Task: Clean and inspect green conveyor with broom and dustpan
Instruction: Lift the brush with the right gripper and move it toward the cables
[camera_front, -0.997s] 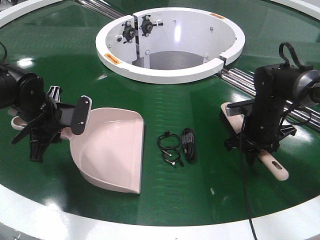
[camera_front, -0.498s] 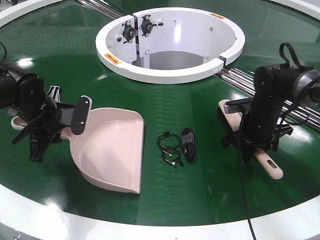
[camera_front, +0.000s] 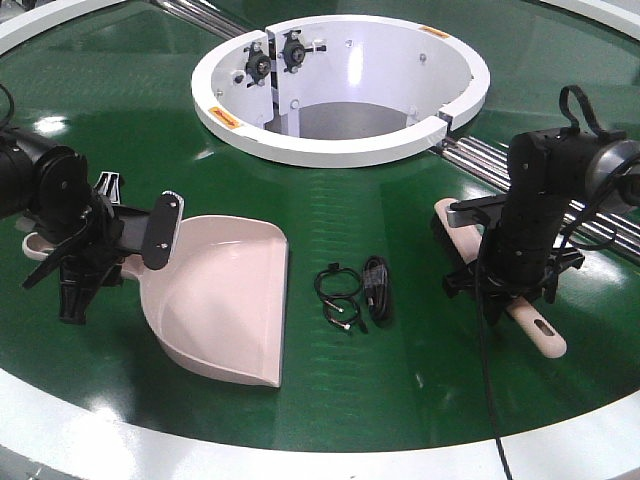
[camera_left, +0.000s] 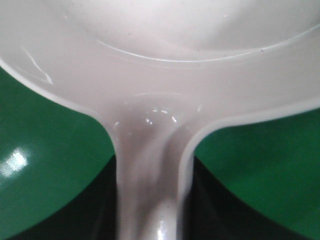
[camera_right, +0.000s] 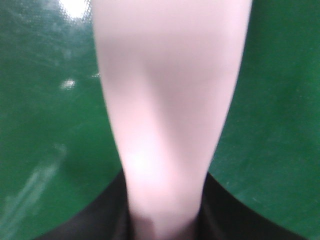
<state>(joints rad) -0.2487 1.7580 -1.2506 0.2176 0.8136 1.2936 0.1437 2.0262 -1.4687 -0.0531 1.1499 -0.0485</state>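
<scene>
- Shifted a touch leftward and toward the white central hub (camera_front: 350, 150) since a second ago: right gripper (camera_front: 508, 288) together with the broom (camera_front: 540, 335). No change on the left side.
- Closed around the broom's handle, with dark jaws hugging both sides of the pale shaft in the right wrist view.
- Angled diagonally across the right portion of the green conveyor (camera_front: 400, 380): head end toward the hub, slotted handle end toward the outer rim (camera_front: 300, 455). Cannot tell whether touching the belt or just above it.
- Clamped likewise on the handle of the dustpan (camera_front: 225, 300): left gripper (camera_front: 125, 242), low over the belt's left portion, with the shaft running between dark jaws in the left wrist view.
- Resting on the belt near the outer rim, open lip turned toward the right, handle tip poking out behind the left gripper.
- Lying between dustpan and broom, apart from both: a small bundle of black cables (camera_front: 350, 292).
- Beyond, at the belt's inner edge: the hub, open-topped, with metal rails (camera_front: 480, 155) running out from its right side behind the right arm.
</scene>
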